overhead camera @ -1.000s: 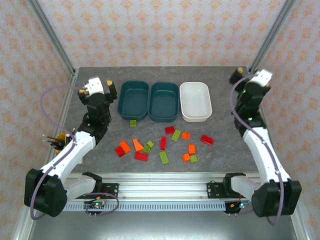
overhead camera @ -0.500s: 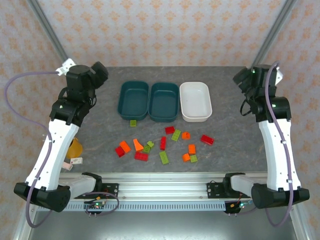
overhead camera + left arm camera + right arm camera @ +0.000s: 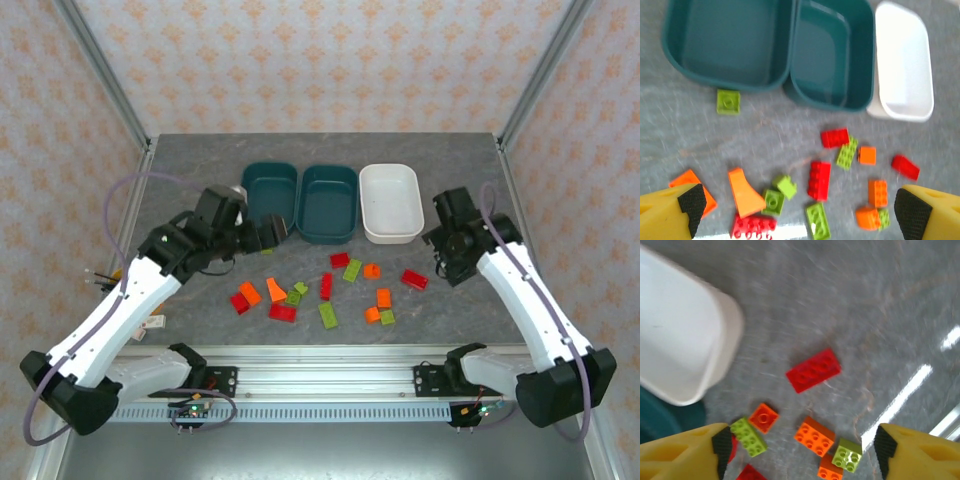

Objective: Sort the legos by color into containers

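Hovering over the grey surface [image 3: 450, 160], the left hand [image 3: 800, 207] has its fingers spread wide, released, and the right hand [image 3: 802, 446] hangs open too, above a red brick [image 3: 813, 370]. Legos [image 3: 326, 287] lie scattered just near of the three containers [image 3: 329, 200], two teal and one white in a far row, with one green brick [image 3: 267, 246] close beside the left teal tub

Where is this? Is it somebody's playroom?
Probably not: it looks like a robot test booth. A left arm and right arm are bolted to a metal rail at a grey table, with papered walls around the legos and tubs.
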